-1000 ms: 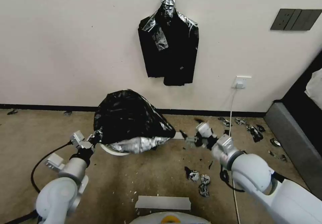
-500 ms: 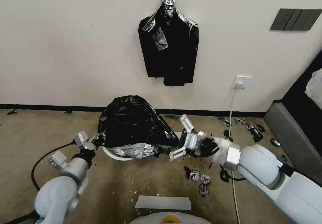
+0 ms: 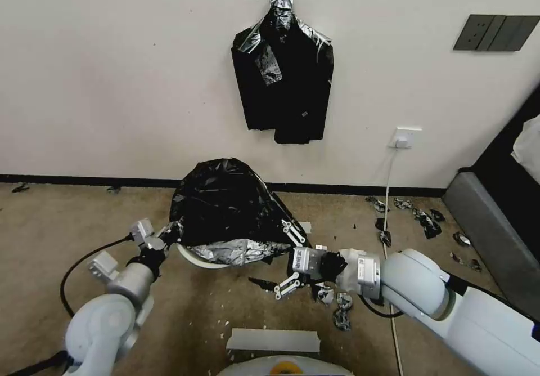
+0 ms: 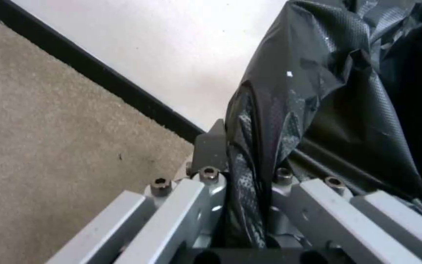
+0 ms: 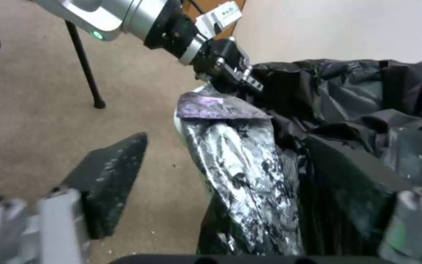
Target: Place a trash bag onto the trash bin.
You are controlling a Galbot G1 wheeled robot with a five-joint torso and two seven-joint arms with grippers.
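The trash bag (image 3: pixel 228 207) drapes over the trash bin (image 3: pixel 198 256), hands flanking.

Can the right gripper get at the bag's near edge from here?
Probably yes. The right gripper is open beside the trash bag, whose silvery edge lies between its fingers, unobstructed. The left gripper grips the left edge.

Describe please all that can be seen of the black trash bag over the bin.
The trash bag is thin, glossy, crinkled black plastic with silvery glints. It billows in a dome over the trash bin, hiding all but part of the cream rim. The left gripper is shut on its left edge. The right gripper is open at its right edge, with one finger over the bag.
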